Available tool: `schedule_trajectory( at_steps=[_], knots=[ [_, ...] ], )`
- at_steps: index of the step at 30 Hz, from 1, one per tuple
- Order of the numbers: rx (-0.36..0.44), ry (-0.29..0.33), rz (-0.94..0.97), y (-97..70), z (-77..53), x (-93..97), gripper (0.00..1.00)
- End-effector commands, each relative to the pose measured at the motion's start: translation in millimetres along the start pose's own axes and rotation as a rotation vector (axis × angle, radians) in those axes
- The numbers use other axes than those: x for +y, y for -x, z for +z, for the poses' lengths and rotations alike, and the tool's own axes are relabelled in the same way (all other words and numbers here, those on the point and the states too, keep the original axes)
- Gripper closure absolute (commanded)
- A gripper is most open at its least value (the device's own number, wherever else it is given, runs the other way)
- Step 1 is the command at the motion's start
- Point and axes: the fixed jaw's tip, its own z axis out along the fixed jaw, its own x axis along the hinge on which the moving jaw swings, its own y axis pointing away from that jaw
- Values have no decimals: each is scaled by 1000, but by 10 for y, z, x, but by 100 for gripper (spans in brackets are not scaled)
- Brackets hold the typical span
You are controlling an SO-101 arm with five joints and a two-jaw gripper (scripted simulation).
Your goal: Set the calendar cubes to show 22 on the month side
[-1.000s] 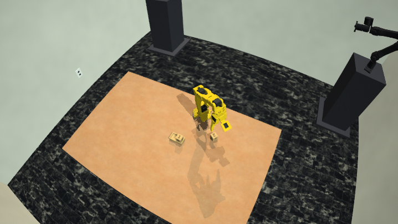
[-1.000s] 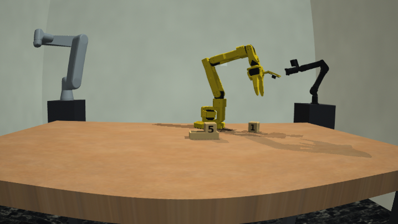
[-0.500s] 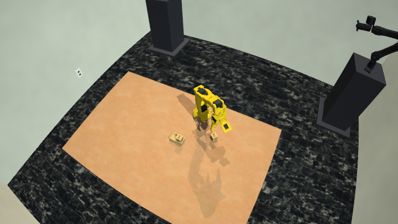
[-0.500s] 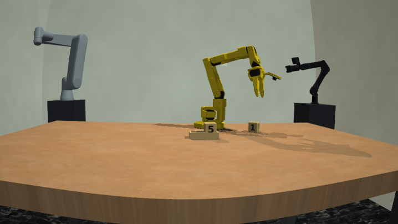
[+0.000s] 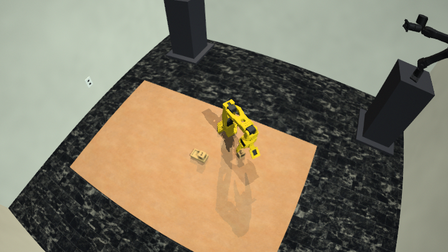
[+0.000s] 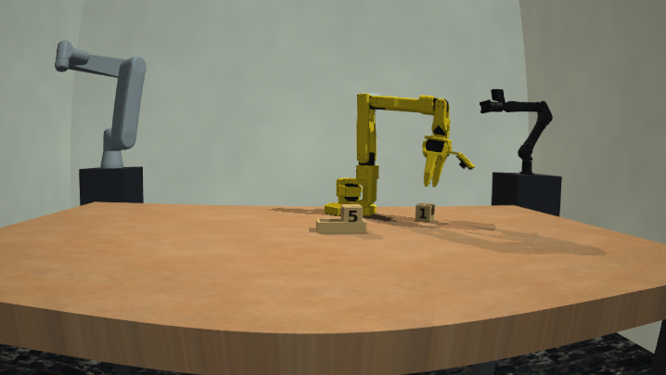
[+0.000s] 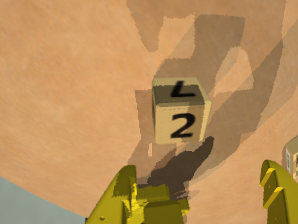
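Observation:
A tan tray (image 6: 340,226) lies flat on the table, also seen from above (image 5: 198,156). One cube (image 6: 352,213) stands in its right half and shows a 5 to the front. A second cube (image 6: 424,212) stands on the table to the right of the tray and shows a 1 to the front. In the wrist view this cube (image 7: 180,112) shows a 2 on its top face and a 7 on another face. My gripper (image 6: 433,182) hangs above this loose cube, fingers pointing down, open and empty. In the overhead view the loose cube (image 5: 241,153) is below the gripper (image 5: 247,153).
A grey arm on a black pedestal (image 6: 110,184) stands at the back left. A black arm on a pedestal (image 6: 526,191) stands at the back right. My yellow base (image 6: 353,191) is just behind the tray.

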Motion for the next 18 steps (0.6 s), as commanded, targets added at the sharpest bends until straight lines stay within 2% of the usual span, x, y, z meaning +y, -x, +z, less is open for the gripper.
schedule_trajectory(
  at_steps=[1,6,18],
  knots=[
    [53,-6,1,11,74,15,65],
    [109,-13,1,-14,158,12,65],
    [123,-15,1,6,174,14,65]
  ],
)
